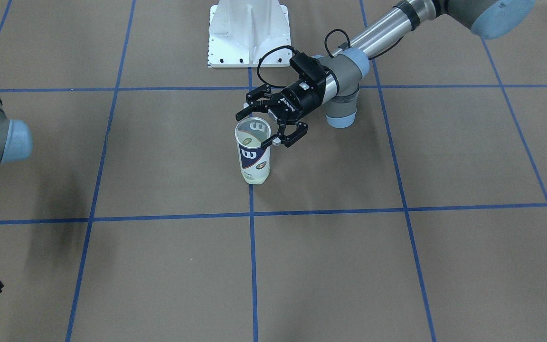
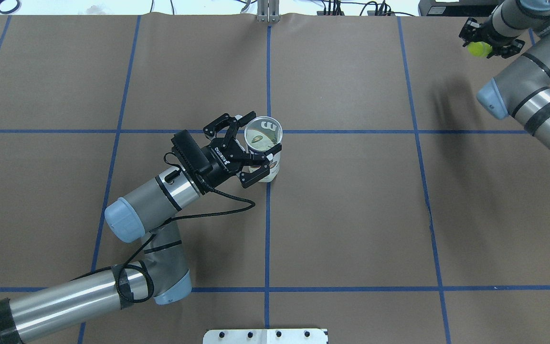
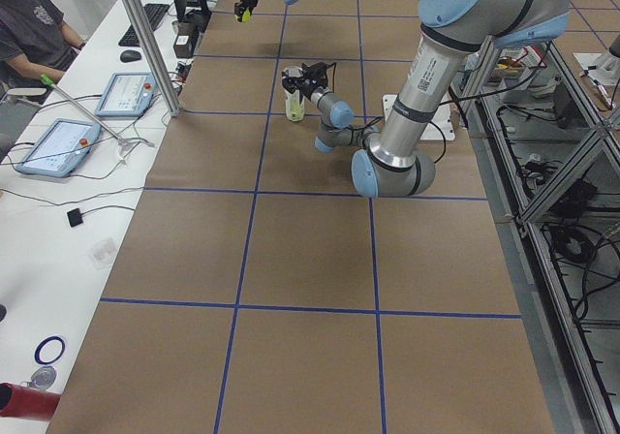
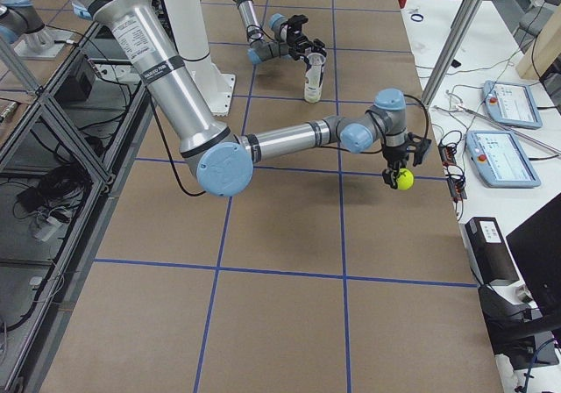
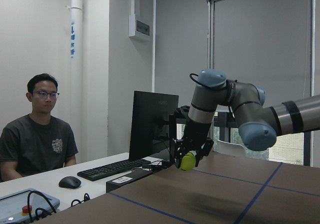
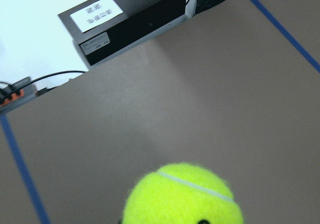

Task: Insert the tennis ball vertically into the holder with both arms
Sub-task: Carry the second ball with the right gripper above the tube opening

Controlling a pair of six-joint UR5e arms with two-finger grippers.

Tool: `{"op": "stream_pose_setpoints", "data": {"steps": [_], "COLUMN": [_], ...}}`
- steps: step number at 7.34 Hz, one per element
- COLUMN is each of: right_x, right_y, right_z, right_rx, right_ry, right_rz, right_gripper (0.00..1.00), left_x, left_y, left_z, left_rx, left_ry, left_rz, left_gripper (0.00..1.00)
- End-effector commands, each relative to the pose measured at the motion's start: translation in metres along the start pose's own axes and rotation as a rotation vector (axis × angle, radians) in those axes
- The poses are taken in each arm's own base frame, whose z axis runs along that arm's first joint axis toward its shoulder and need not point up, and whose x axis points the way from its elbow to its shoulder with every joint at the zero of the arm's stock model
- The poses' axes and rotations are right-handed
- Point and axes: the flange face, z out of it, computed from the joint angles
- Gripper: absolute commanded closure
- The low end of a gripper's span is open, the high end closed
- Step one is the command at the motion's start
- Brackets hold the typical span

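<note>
The holder (image 1: pixel 256 161) is a clear tube with a white and navy label. It stands upright at the table's middle, mouth open upward, and shows in the overhead view (image 2: pixel 271 168). My left gripper (image 1: pixel 257 128) comes in level from the side, with one finger on each side of the tube just under its rim (image 2: pixel 255 138), shut on it. My right gripper (image 2: pixel 480 47) is shut on a yellow tennis ball (image 6: pixel 182 196) and holds it above the table's far right corner (image 4: pixel 401 177), well away from the holder. The ball also shows in the left wrist view (image 5: pixel 188 160).
The white pedestal base (image 1: pixel 248 33) stands at the robot's edge of the table. A black box (image 6: pixel 130 24) sits at the table edge by the right gripper. An operator (image 5: pixel 40 134) sits at a desk with monitor and keyboard beyond that edge.
</note>
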Motion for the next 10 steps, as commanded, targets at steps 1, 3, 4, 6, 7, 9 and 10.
{"op": "stream_pose_setpoints", "data": {"steps": [1,3,4,6,7,9,10], "right_x": [-0.061,-0.136,-0.159,-0.180,-0.194,-0.207,-0.214], "right_y": [0.130,0.227,0.249,0.265,0.291,0.326,0.334], "right_z": [-0.098,-0.161,-0.181,-0.204,-0.202,-0.192,-0.192], "right_rx": [-0.217,-0.334,-0.364,-0.413,-0.438,-0.464,-0.473], "right_ry": [-0.107,-0.208,-0.240,-0.250,-0.243,-0.224,-0.223], "right_rz": [0.075,0.183,0.188,0.166,0.138,0.104,0.095], "right_gripper": [1.00,1.00,1.00,1.00,1.00,1.00,1.00], "left_x": [0.001,0.001,0.001,0.001,0.002,0.003,0.003], "left_y": [0.001,0.001,0.001,0.003,0.003,0.002,0.002], "left_z": [-0.001,-0.001,-0.001,-0.001,-0.002,-0.001,-0.001], "left_rx": [-0.002,-0.002,-0.002,-0.005,-0.006,-0.004,-0.004], "left_ry": [0.001,0.001,0.001,0.002,0.003,0.003,0.003], "left_rz": [-0.001,-0.001,-0.001,-0.001,-0.002,-0.002,-0.002], "left_gripper": [0.08,0.08,0.08,0.08,0.08,0.08,0.08]}}
